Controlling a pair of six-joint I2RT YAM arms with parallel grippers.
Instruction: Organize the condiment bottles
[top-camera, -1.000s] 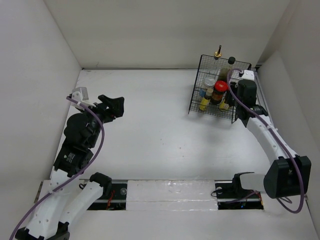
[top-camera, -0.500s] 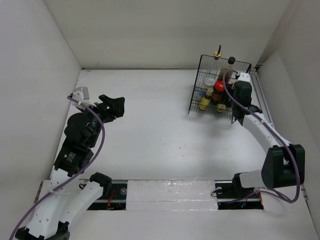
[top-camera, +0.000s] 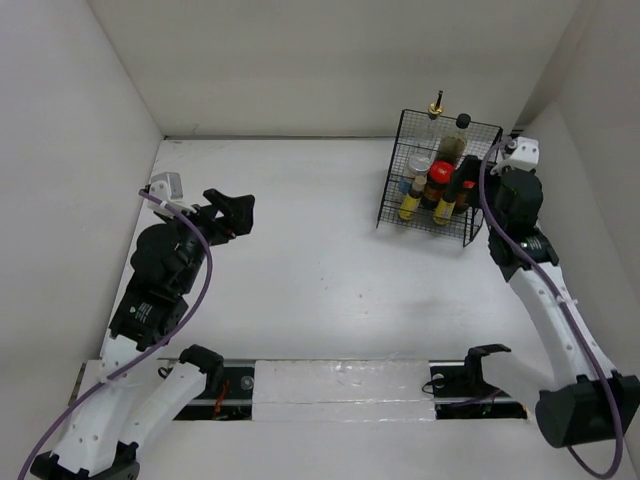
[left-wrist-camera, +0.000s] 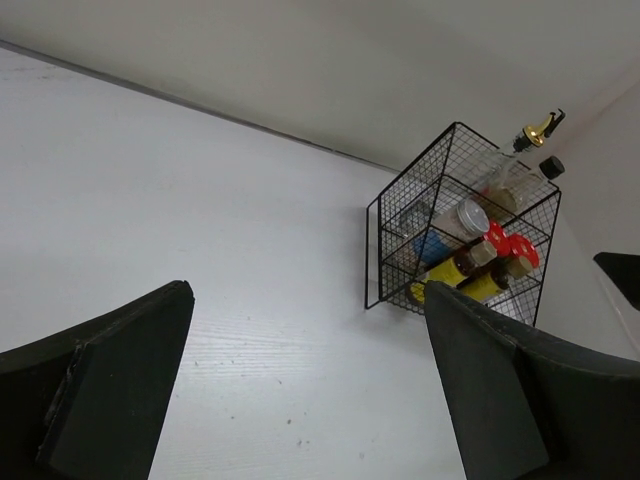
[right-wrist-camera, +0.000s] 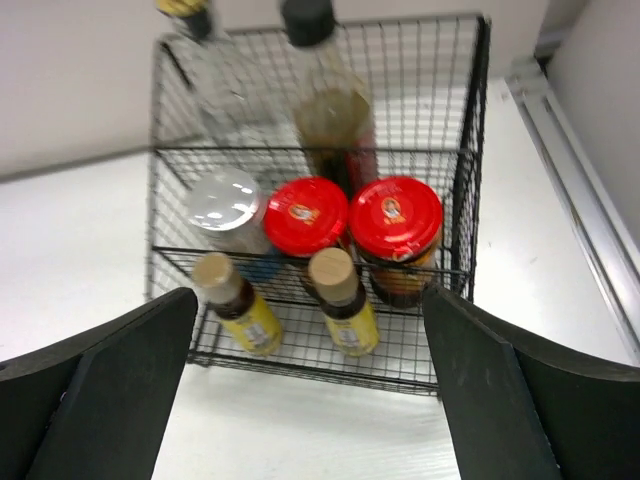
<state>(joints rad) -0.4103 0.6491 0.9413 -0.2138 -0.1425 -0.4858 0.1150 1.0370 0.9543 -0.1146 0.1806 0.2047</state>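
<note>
- Condiment bottles (top-camera: 432, 185): all seven stand upright inside the wire basket (right-wrist-camera: 470, 150), at the far right corner of the bench (top-camera: 300, 260).
- Back row: tall clear bottle (right-wrist-camera: 215, 75) with a gold spout, then dark bottle (right-wrist-camera: 325, 100) with a black cap.
- Middle row: shaker (right-wrist-camera: 225, 205), then two red-lidded jars (right-wrist-camera: 305, 215) side by side.
- Front row: two small yellow-labelled bottles (right-wrist-camera: 240, 305).
- Right claw (right-wrist-camera: 308, 330): jaws are wide apart and empty. A second ago it reached over the basket's right edge; it has since pulled back clear of the wire.
- Left claw (top-camera: 232, 208): jaws are apart and empty, well away over the left of the bench.
- Judgement: the release and retreat suggest the last item is placed, so the sorting looks complete.
</note>
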